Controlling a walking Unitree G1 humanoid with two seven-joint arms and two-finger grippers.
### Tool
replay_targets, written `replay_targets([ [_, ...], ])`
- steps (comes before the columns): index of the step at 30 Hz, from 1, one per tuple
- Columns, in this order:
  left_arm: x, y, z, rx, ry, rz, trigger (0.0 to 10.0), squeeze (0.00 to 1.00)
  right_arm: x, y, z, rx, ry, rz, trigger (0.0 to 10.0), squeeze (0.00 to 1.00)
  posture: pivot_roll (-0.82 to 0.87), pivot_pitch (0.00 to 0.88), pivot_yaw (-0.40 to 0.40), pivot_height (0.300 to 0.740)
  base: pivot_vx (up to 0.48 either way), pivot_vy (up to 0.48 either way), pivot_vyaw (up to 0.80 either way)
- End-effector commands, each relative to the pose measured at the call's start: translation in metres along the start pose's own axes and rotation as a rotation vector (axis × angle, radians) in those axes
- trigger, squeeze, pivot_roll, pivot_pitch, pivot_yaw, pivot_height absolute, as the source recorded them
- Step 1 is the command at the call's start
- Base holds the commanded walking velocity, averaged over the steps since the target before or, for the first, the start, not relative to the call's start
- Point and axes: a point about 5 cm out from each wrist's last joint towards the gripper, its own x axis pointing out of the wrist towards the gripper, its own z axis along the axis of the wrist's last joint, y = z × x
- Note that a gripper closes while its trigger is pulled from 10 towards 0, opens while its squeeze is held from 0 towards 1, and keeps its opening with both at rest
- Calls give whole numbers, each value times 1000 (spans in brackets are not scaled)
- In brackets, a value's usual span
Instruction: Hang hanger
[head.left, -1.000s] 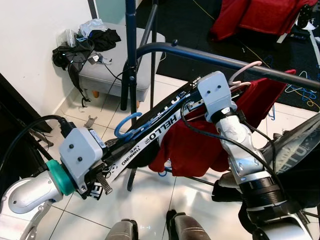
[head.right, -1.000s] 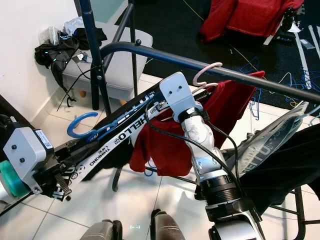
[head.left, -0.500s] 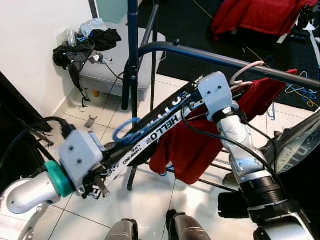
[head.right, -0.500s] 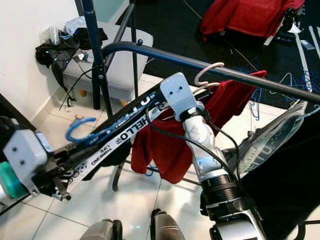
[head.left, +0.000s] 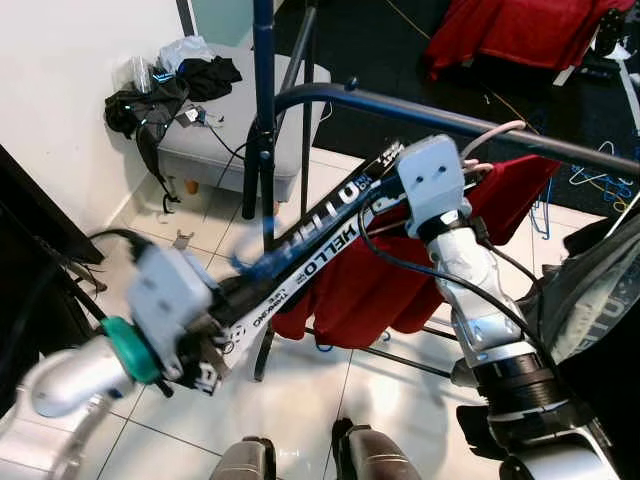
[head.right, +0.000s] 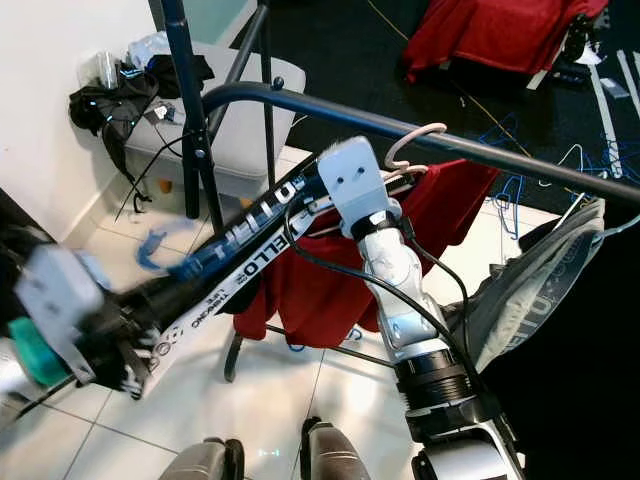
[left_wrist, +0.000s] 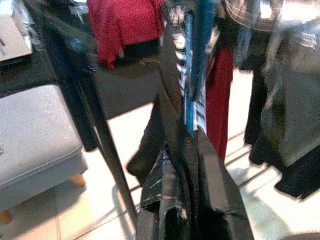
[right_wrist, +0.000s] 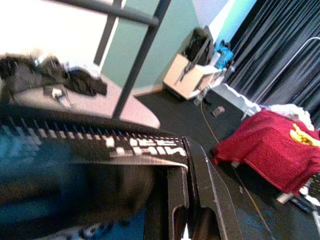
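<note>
A blue hanger (head.right: 160, 252) carrying a black garment with white lettering (head.left: 325, 238) stretches slantwise between my two grippers, below the dark clothes rail (head.left: 400, 105). My left gripper (head.left: 222, 318) is shut on its lower end; the left wrist view shows black cloth (left_wrist: 172, 150) and the blue hanger (left_wrist: 192, 75) running out from the fingers (left_wrist: 150, 225). Just under the rail, my right gripper (head.left: 385, 190) is shut on the upper end, with the lettered band (right_wrist: 140, 147) beside its fingers (right_wrist: 202, 200). On the rail hangs a pink hanger (head.left: 490, 135) with a red garment (head.left: 370, 290).
The rack's upright pole (head.left: 263, 110) stands just behind the hanger. A grey stool (head.left: 235, 140) piled with dark clothes sits by the white wall at back left. A grey-black garment (head.left: 590, 290) hangs at right. Blue hangers (head.left: 600, 180) lie on the floor behind, and a red cloth is draped over a piece of furniture there.
My left arm is in motion and blurred; it is still about where it was, with the hanger's slant hardly changed. The right gripper has risen slightly toward the rail.
</note>
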Motion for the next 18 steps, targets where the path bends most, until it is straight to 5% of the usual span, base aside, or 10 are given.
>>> replay_targets([
  [1, -6, -2, 3, -24, -5, -24, 10000, 0, -7, -8, -21, -16, 103, -42, 0, 0, -1, 141, 11, 740, 0, 0, 0],
  [3, -14, -12, 3, 6, 39, -123, 10000, 0, -7, -11, -24, -20, 116, -56, 0, 0, 3, 145, 9, 740, 0, 0, 0],
  [6, -14, -12, 3, 6, 39, -123, 10000, 0, -7, -11, -24, -20, 116, -56, 0, 0, 3, 145, 9, 740, 0, 0, 0],
  [8, -23, -25, -7, 83, 127, -236, 10000, 0, -5, -14, -24, -20, 116, -67, 0, 0, 12, 146, 9, 740, 0, 0, 0],
  [14, -24, -31, -17, 141, 174, -278, 10000, 0, -4, -15, -23, -13, 110, -72, 0, 0, 6, 146, 7, 740, 0, 0, 0],
  [18, -13, -20, -2, 19, 69, -174, 10000, 0, -6, -9, -24, -8, 115, -42, 0, 0, 6, 146, 7, 740, 0, 0, 0],
])
